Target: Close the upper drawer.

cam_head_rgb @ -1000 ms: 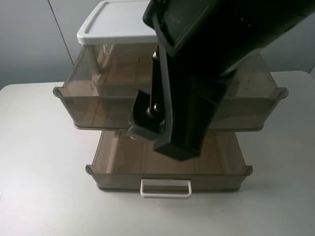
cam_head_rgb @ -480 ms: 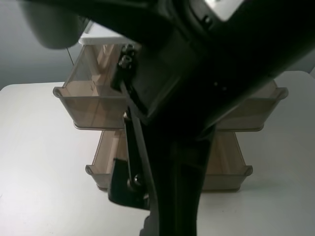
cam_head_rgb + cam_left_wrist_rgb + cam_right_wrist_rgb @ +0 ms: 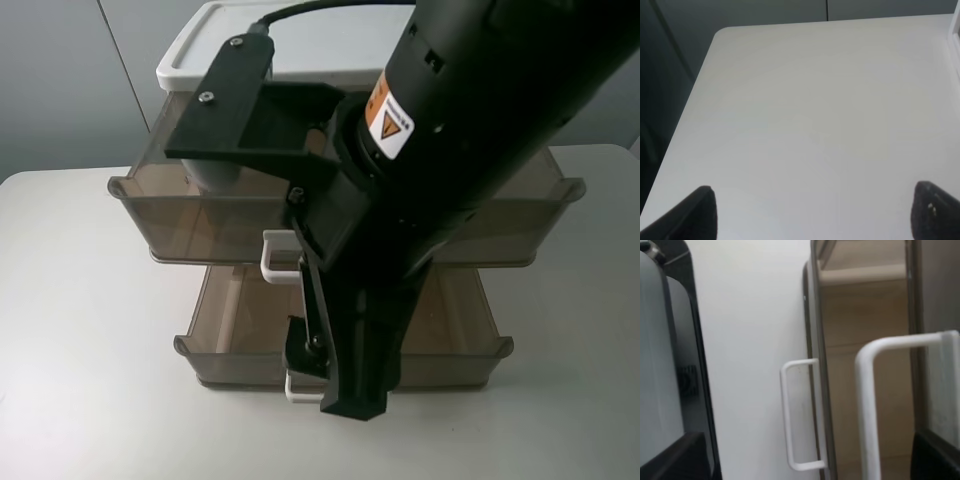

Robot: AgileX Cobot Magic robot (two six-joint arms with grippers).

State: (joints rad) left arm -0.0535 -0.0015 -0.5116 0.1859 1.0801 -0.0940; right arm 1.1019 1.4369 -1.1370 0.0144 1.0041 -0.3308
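Note:
The upper drawer (image 3: 160, 210) is smoky-brown and translucent and stands pulled out of the cabinet. Part of its large white loop handle (image 3: 272, 256) shows beside my right arm; the right wrist view shows the handle (image 3: 867, 390) close up. My right gripper (image 3: 325, 385) is open and empty. It hangs in front of and below that handle, at the lower drawer's front. My left gripper (image 3: 815, 217) is open and empty over bare table, with both fingertips (image 3: 700, 212) at the frame's edge. It does not show in the exterior view.
The lower brown drawer (image 3: 230, 330) is also pulled out, its smaller white handle (image 3: 293, 388) (image 3: 795, 415) partly behind my gripper. The cabinet has a white top (image 3: 230, 40). The white table (image 3: 80, 400) surrounds it. My right arm hides the drawers' middle.
My right arm, which filled the view close to the camera, has swung down; its gripper now sits lower, at the lower drawer's front. Both drawers stay where they were.

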